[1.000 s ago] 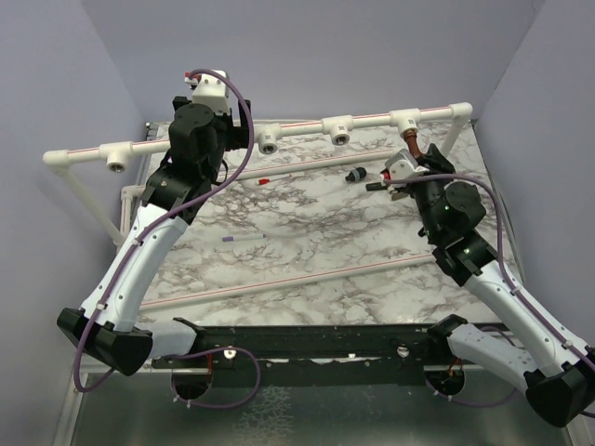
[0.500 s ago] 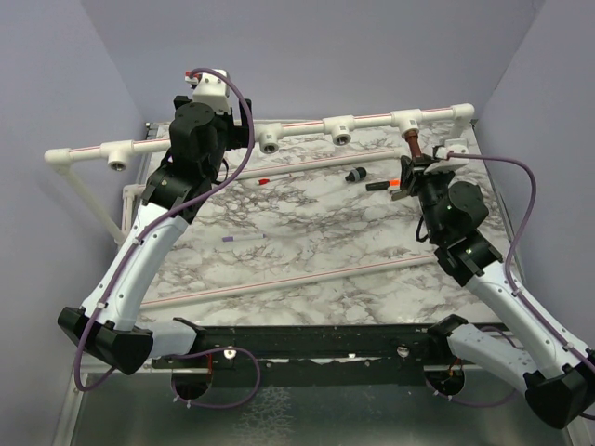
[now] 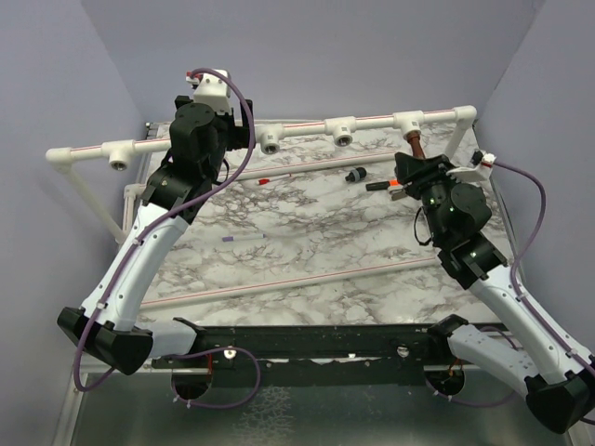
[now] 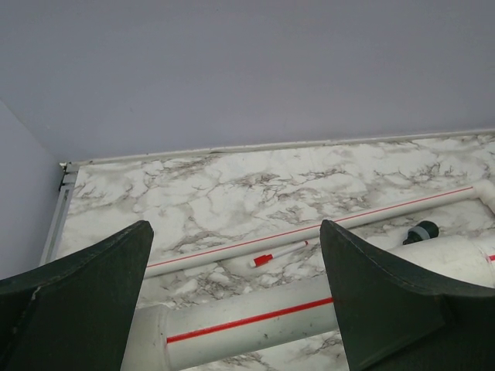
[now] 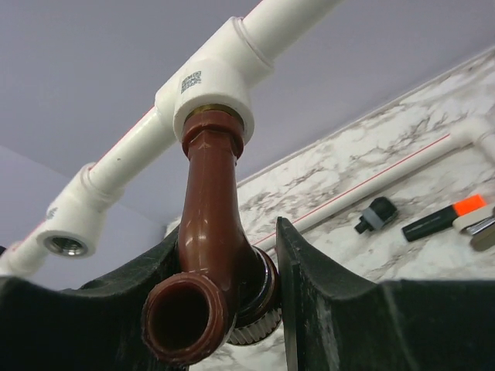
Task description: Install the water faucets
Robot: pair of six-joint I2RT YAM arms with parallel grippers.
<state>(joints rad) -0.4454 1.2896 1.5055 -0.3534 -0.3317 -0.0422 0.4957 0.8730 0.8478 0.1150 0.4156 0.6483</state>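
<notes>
Both at pipe [image 4: 247, 325]: left end effector [image 4: 233, 236] agape, right end effector [image 5: 228, 239] tight on reddish-brown faucet [image 5: 209, 209].

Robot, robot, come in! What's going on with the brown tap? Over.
Left gripper open over the white pipe. Right gripper shut on the brown tap. Tap's top end sits in the pipe fitting. Nothing seen in the way.

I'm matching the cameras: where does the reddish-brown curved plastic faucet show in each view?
Top external: upper right, the reddish-brown curved plastic faucet hangs under a white pipe T-fitting.
Left wrist: not in it.
Right wrist: centre-left, between the fingers of the right gripper.
Shared landmark: the small black plug, in all three.
</notes>
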